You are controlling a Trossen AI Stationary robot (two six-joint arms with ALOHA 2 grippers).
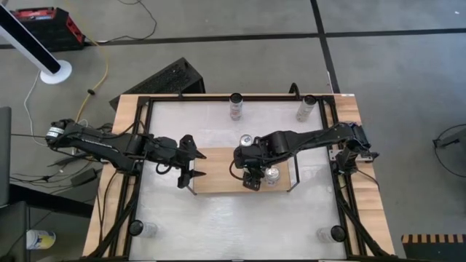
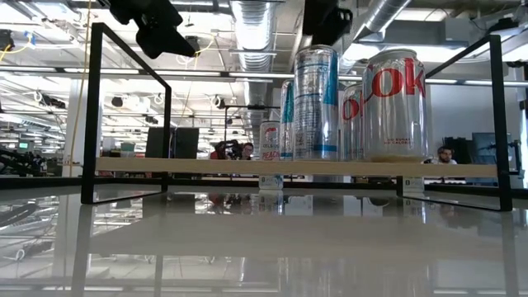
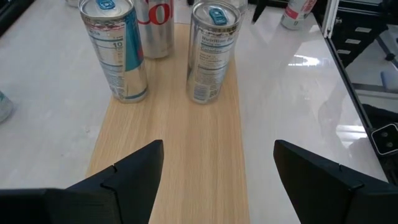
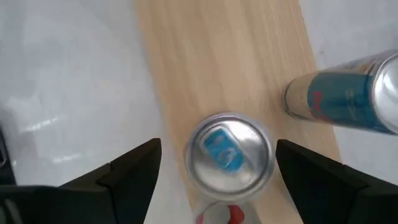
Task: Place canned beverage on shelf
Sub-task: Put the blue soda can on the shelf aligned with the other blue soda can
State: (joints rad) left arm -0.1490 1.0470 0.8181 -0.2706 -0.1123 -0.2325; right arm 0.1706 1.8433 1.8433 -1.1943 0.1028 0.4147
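Observation:
The shelf [image 1: 218, 178] is a light wooden board with black wire ends at the table's middle. Four cans stand upright on it. They are a slim silver-and-teal can [image 3: 115, 50] at its far edge, two Diet Coke cans [image 1: 272, 175] and a slim silver can [image 4: 230, 155]. My right gripper [image 1: 253, 178] is open above the slim silver can. Its fingers stand on either side of the can's top without touching it, and in the low view it sits above the cans [image 2: 330, 21]. My left gripper [image 1: 196, 166] is open and empty over the shelf's left end [image 3: 180, 155].
Two more cans [image 1: 236, 107] [image 1: 306, 109] stand at the table's far edge. A black frame [image 1: 145, 145] rings the white tabletop. Small objects sit at the near corners [image 1: 149, 229] [image 1: 331, 233]. The board's left half is bare.

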